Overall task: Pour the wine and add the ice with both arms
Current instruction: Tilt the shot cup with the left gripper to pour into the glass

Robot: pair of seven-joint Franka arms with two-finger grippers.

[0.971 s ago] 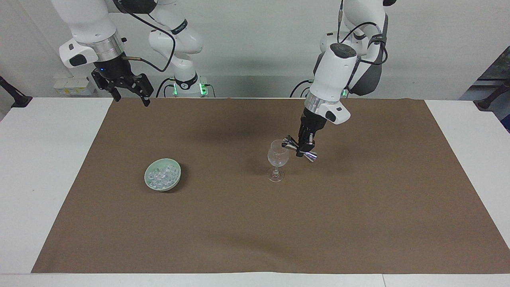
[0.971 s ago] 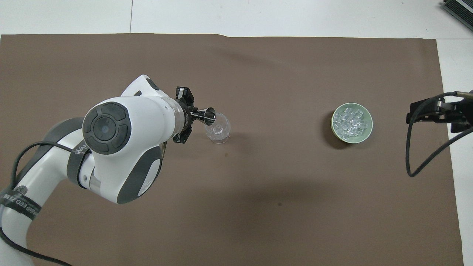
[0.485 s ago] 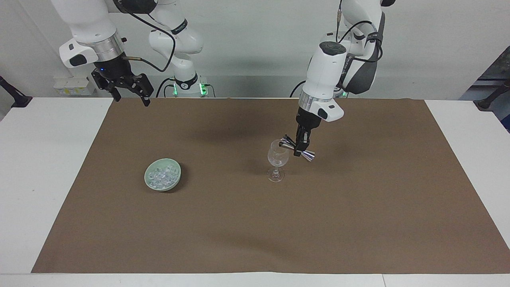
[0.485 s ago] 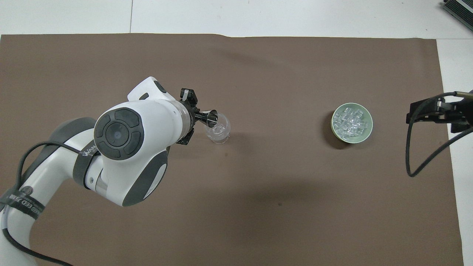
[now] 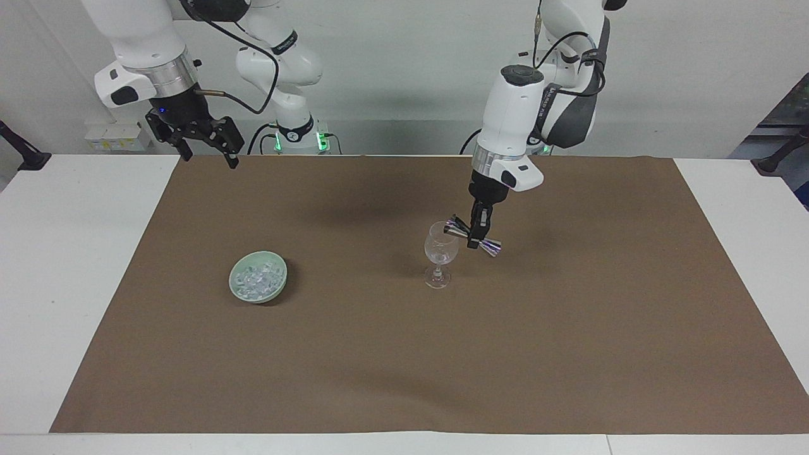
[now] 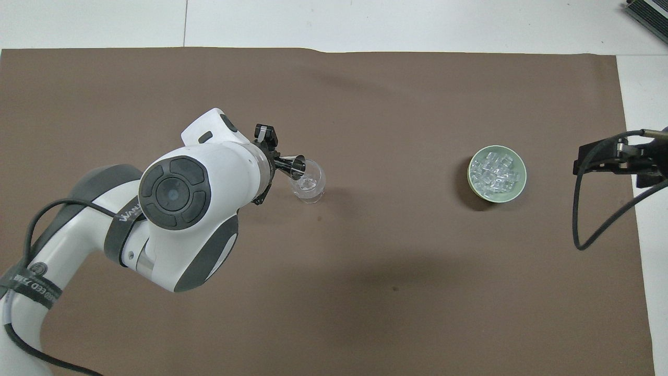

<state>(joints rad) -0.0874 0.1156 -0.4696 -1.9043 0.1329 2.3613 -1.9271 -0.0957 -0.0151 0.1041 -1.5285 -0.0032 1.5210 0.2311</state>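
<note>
A clear wine glass (image 5: 440, 249) (image 6: 309, 181) stands upright mid-mat. My left gripper (image 5: 475, 235) (image 6: 278, 165) is shut on the waist of a shiny metal jigger (image 5: 490, 246) (image 6: 296, 165). The jigger lies tilted, one mouth at the glass's rim. The wine itself cannot be made out. Ice (image 5: 256, 276) (image 6: 496, 172) fills a pale green bowl (image 5: 232, 280) (image 6: 516, 192) toward the right arm's end. My right gripper (image 5: 210, 158) (image 6: 600, 162) waits open and empty, raised over the mat's edge at that end.
A brown mat (image 5: 569, 347) covers most of the white table (image 5: 76, 284). The left arm's forearm (image 6: 177, 209) covers part of the mat in the overhead view. Black cable (image 6: 595, 230) hangs from the right wrist.
The left wrist has swung more upright and lifted slightly. The jigger is tilted less steeply, its mouth still at the glass's rim. The right arm has not moved.
</note>
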